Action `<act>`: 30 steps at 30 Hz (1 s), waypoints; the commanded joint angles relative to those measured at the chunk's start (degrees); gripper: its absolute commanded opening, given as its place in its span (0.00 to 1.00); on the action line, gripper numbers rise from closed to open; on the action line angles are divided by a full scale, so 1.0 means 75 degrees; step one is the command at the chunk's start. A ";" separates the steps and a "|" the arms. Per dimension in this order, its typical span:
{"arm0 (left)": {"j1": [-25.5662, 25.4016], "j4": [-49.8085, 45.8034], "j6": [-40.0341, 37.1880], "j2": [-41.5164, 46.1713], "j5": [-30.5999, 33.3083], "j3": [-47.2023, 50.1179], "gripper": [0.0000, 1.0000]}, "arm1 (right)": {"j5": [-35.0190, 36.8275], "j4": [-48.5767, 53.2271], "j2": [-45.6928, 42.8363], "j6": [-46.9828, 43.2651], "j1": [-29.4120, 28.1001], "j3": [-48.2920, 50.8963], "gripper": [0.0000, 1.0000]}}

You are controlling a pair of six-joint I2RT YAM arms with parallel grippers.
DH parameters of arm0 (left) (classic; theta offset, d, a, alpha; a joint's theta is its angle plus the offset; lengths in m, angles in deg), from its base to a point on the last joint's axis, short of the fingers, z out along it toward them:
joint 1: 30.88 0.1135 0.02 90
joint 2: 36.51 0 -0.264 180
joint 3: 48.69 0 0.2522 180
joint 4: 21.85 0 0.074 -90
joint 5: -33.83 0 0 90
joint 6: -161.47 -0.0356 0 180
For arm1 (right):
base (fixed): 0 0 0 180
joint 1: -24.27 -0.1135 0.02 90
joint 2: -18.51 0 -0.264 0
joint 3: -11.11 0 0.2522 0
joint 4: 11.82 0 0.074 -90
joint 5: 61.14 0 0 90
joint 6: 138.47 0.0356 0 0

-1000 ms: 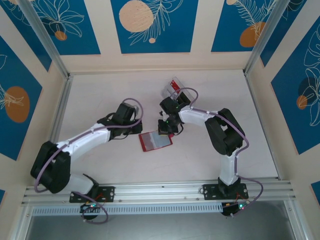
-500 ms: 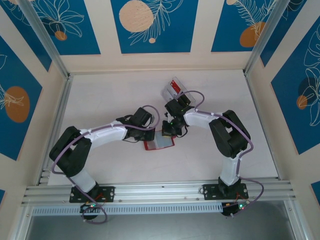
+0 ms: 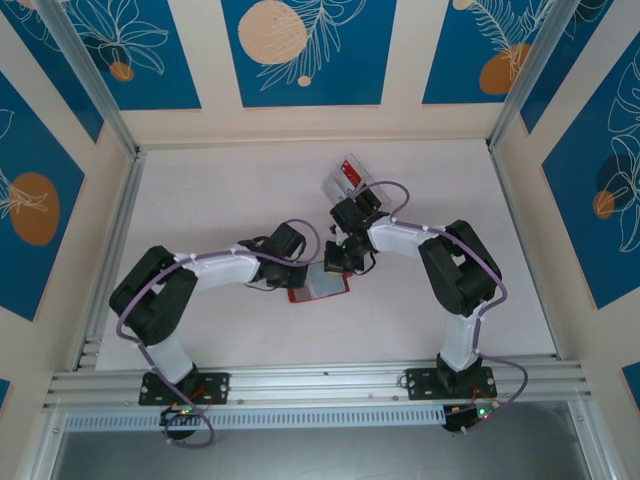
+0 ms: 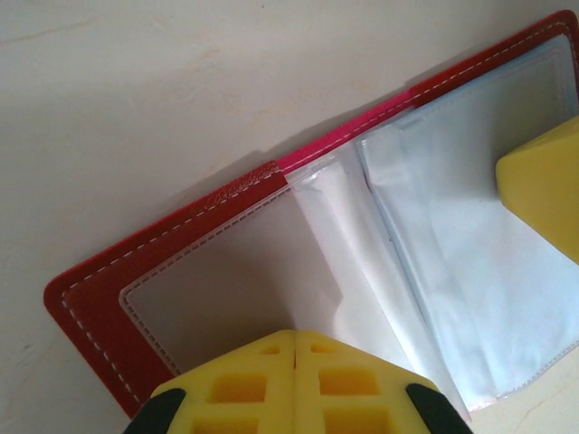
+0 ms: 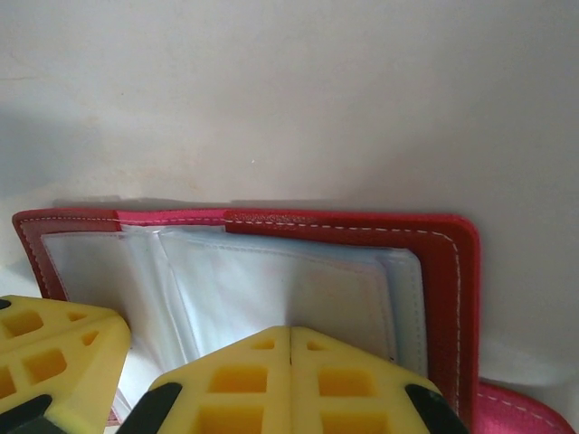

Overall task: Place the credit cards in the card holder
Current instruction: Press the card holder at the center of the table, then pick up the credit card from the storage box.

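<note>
The left jaws are shut, the right slightly open: your left gripper (image 4: 294,342) and right gripper (image 5: 291,334) rest on the open red stitched folding card holder (image 3: 325,285), lying on the pale surface (image 3: 220,200). Pin one side and free the other arm to load.

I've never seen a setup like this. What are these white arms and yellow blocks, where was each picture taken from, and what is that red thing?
These are two white robot arms bolted to the near edge of a pale table. The wide picture comes from a fixed camera overhead. The two close-ups come from small cameras on the wrists, so the yellow blocks at the bottom are each arm's own fingers. Between the arms lies an open red folding card holder with clear inner pockets. The left gripper is shut and the right gripper slightly open, tips down at the holder, seemingly pinning it flat; neither holds anything. Behind them sits a clear plastic tray with cards in it, one red.
</note>
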 commanded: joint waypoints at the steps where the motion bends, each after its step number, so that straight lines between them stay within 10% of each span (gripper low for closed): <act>1: 0.0003 -0.0244 0.0011 -0.0036 0.0304 0.0402 0.00 | 0.0238 0.0583 -0.0113 -0.0279 0.0024 -0.0271 0.10; 24: -0.0156 0.0474 0.0128 0.0114 -0.0157 0.0893 0.00 | 0.2576 0.2774 0.0498 -0.3000 0.1357 -0.4129 0.54; 30: -0.0169 0.0507 0.0148 0.0082 -0.0190 0.0904 0.00 | 0.2634 0.2787 0.1037 -0.3241 0.1247 -0.4492 0.45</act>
